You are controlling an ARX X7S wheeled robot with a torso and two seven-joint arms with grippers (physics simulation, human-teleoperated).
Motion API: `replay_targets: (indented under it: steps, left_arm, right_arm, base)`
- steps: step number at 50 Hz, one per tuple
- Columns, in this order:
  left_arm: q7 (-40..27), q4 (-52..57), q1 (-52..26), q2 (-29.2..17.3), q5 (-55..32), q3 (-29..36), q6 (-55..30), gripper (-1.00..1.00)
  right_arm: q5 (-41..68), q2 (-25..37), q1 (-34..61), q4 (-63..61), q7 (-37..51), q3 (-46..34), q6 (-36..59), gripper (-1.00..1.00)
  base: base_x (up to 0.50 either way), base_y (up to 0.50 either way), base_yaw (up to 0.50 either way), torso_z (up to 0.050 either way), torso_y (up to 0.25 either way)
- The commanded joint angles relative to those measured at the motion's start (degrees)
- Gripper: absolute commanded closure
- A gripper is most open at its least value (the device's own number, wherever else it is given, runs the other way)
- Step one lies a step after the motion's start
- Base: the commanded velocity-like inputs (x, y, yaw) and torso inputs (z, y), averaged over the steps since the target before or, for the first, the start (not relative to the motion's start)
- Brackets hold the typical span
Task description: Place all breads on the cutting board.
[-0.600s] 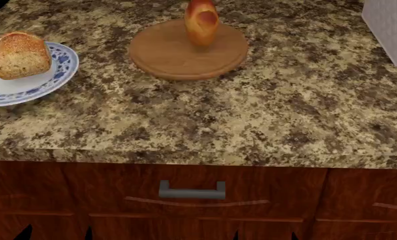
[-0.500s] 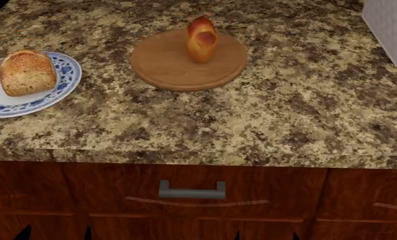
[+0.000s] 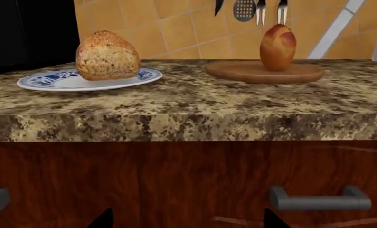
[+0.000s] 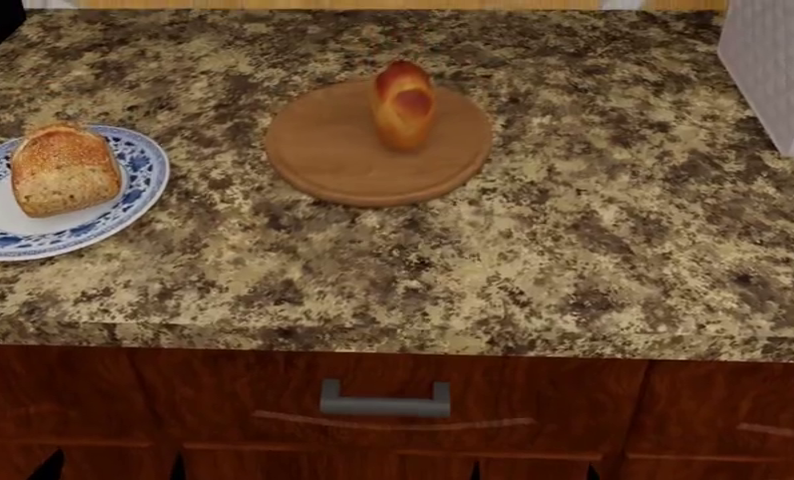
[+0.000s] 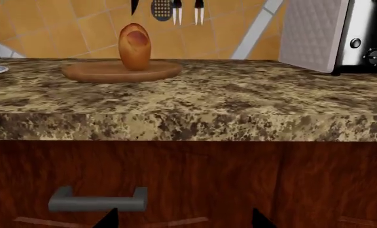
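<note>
While my end effectors hang below the surface edge, openings unseen, the round disc carries the upright roll; the loaf, on its plate left of the disc, suits my left arm.

Soft, even light filled all three sharp, undistorted renders, with no glare or blur, only faint contact shadows under the roll on the round disc and the loaf near the counter's left edge, while the cabinet front below stayed dimmer.
</note>
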Motion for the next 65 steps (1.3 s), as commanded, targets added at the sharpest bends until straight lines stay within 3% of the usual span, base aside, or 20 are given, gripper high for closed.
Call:
replay_targets:
  steps: [1,26,43,55,58,59,65]
  left_arm:
    - [-1.04,0.1,0.24,-1.07,-0.72,1.28,0.5,-1.0]
    - [-2.76,0.11,0.18,-2.71,-2.03,3.26,1.46,-1.0]
    - [-3.76,-0.4,-0.1,-3.52,-3.15,4.03,1.68,-1.0]
    - [-3.95,-0.03,-0.22,-4.17,-4.06,4.76,0.91,-1.0]
    - [-4.6,1.73,-0.7,-4.43,-5.17,4.34,-3.01,-1.0]
    - [-5.73,2.57,-1.61,-5.05,-2.92,5.5,-7.28,-1.0]
    - [-6.89,28.01,-7.37,-9.47,-7.99,4.79,-37.98,-1.0]
  right_arm:
    - [1.12,1.08,-0.35,-0.19,1.09,-1.08,-0.74,-1.0]
    - [1.84,2.93,-0.37,-0.52,2.63,-3.61,-1.32,-1.0]
    - [3.09,3.76,-0.38,-0.6,3.36,-4.55,-1.64,-1.0]
    - [4.96,4.63,-0.4,-1.48,3.19,-4.88,-0.49,-1.0]
    - [6.71,5.0,-0.61,-4.64,3.54,-4.45,3.66,-1.0]
    - [7.04,5.46,-0.81,-7.29,4.02,-4.39,6.57,-1.0]
    - [11.76,9.66,0.22,-26.74,6.59,-2.15,26.65,-1.0]
  base:
    - [0.0,0.0,0.0,0.05,0.0]
    - [0.0,0.01,0.0,0.05,0.0]
    - [0.0,0.42,0.0,0.0,0.0]
    - [0.0,0.11,0.0,0.0,0.0]
    - [0.0,0.0,0.0,0.0,0.0]
    - [0.0,0.0,0.0,0.0,0.0]
    - [0.0,0.0,0.0,0.0,0.0]
